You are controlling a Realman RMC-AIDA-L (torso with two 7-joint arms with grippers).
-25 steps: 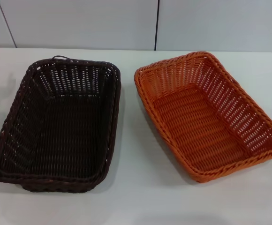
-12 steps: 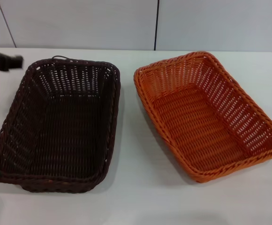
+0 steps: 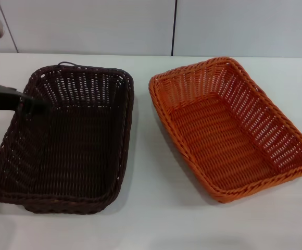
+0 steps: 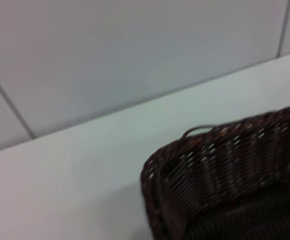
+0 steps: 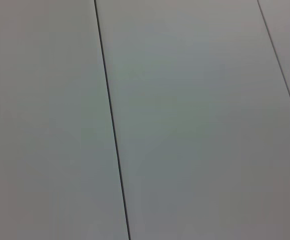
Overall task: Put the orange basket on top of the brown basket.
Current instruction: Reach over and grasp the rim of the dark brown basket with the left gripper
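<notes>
From the head camera I see the brown basket (image 3: 62, 138) on the left half of the white table (image 3: 151, 219) and the orange basket (image 3: 231, 127) on the right half. They sit side by side with a strip of bare tabletop between them, not touching, and both stand upright with nothing inside. The orange basket is turned slightly, so its near end swings toward the right edge of the view. My left gripper (image 3: 34, 103) reaches in from the left edge, a dark shape on a grey wrist, over the brown basket's left rim near its far corner. Its fingers are spread, but I cannot tell whether they touch the weave. Grey wall panels (image 3: 88, 26) stand behind the table.

My left wrist camera shows a far corner of the brown basket (image 4: 225, 175) with its braided rim, one loose strand arching above the rim, and the table (image 4: 60, 190) running back to the wall.

My right wrist camera shows only the wall panels (image 5: 195, 120) and their dark seams; the right gripper appears nowhere.
</notes>
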